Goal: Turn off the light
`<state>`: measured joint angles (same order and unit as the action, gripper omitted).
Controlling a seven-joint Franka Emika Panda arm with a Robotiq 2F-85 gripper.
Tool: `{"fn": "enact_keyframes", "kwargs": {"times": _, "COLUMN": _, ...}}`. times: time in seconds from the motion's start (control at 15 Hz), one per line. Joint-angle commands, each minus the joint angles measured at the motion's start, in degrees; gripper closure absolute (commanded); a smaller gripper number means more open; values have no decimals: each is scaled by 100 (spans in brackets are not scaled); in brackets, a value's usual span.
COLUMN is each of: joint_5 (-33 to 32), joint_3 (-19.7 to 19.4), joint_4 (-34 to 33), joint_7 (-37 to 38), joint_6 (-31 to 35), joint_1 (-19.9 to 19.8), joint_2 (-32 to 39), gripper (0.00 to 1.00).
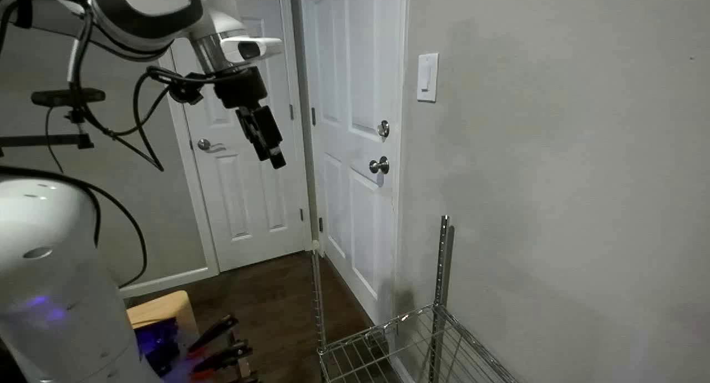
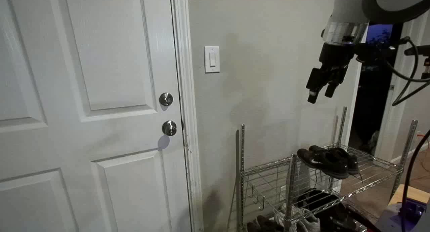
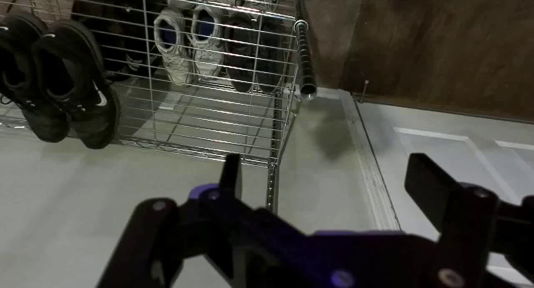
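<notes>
The light's switch is a white upright rectangular plate with a rocker on the grey wall, just beside the door frame. It shows in both exterior views. No lamp is in view. My black gripper hangs in the air, pointing down and tilted, well apart from the switch. It also shows in an exterior view, left of the switch plate. In the wrist view the gripper's fingers are spread wide with nothing between them. The switch is out of the wrist view.
A white door has a metal deadbolt and doorknob. A wire shelf rack with upright posts stands against the wall below the switch's side. Black shoes sit on it. Another white door is behind the arm.
</notes>
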<state>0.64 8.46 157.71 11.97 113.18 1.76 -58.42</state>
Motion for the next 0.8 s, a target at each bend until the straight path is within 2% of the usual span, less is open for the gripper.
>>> {"fn": "enact_keyframes", "kwargs": {"times": 0.0, "joint_5": 2, "joint_3": 2, "joint_4": -15, "joint_7": -7, "joint_6": -16, "joint_1": -7, "joint_2": 4, "gripper": 0}}
{"fn": "enact_keyframes", "kwargs": {"times": 0.47, "joint_5": 2, "joint_3": 2, "joint_4": -15, "joint_7": -7, "joint_6": -16, "joint_1": -7, "joint_2": 4, "gripper": 0}}
{"fn": "enact_keyframes", "kwargs": {"times": 0.6, "joint_5": 13, "joint_3": 54, "joint_4": -13, "joint_7": 34, "joint_6": 292, "joint_1": -13, "joint_2": 176, "gripper": 0}}
{"fn": "enact_keyframes", "kwargs": {"times": 0.73, "joint_5": 45, "joint_3": 93, "joint_4": -10, "joint_7": 114, "joint_6": 886, "joint_1": -50, "joint_2": 425, "gripper": 0}}
